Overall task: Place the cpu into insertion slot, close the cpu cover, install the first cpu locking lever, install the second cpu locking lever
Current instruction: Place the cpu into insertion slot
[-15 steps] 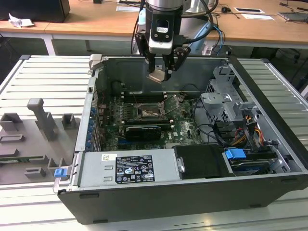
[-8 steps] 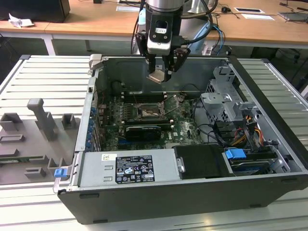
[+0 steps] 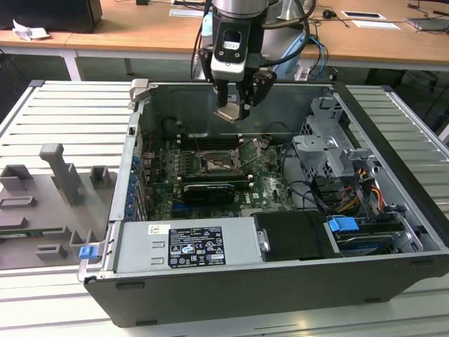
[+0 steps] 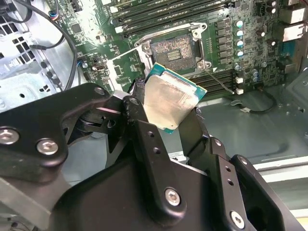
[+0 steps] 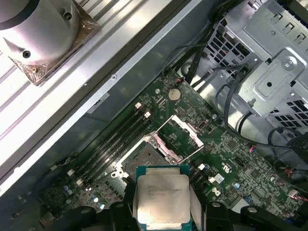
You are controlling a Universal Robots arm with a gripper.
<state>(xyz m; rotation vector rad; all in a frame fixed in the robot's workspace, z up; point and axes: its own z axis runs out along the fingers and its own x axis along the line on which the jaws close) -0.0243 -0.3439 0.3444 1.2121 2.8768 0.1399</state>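
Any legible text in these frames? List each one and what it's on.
Nothing can be quoted; print is there, none legible:
Power supply label: dense print, too small to read.
cpu, clamped in the gripper: faint lines on its metal top, unreadable.
Sticker on the gripper's housing: too small.
Motherboard: markings too small.

cpu [image 4: 169,96] edge obsc. by gripper [image 4: 166,115]

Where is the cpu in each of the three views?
Exterior view: the cpu hangs in the gripper, above the motherboard.
Second wrist view: the cpu, tilted, between the gripper's fingers, near the socket.
First wrist view: the cpu, face on, beside the socket.
Shared landmark: the empty socket.
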